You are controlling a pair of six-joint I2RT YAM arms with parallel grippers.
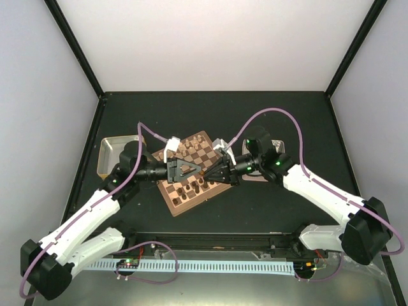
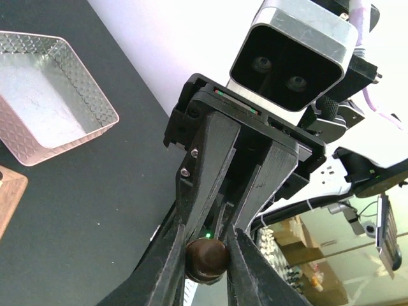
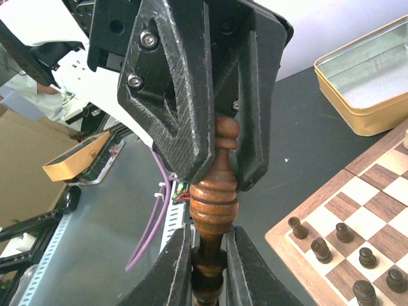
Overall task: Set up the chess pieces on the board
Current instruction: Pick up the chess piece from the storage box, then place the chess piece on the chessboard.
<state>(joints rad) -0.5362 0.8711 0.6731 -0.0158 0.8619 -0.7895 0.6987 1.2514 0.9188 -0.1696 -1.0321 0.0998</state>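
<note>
Above the board's near half, my two grippers meet tip to tip on one dark brown chess piece [image 3: 214, 207], a tall turned one. The right gripper [image 3: 209, 245] is shut on its lower stem. The left gripper [image 2: 207, 245] is shut on its rounded top end [image 2: 208, 261], its fingers [image 3: 191, 127] clamping from the left. In the top view the left gripper [image 1: 201, 173] and right gripper [image 1: 211, 173] hide the piece. The board [image 1: 173, 208] lies tilted on the black table, with dark pieces [image 3: 320, 250] along its near rows and more pieces further back [image 1: 191, 152].
A gold-sided tin [image 1: 115, 152] sits left of the board; the right wrist view also shows this tin [image 2: 44, 105]. A silver tin [image 3: 366, 86] stands at the board's right, mostly under the right arm. Purple cables arc over both arms. A rail runs along the table's near edge.
</note>
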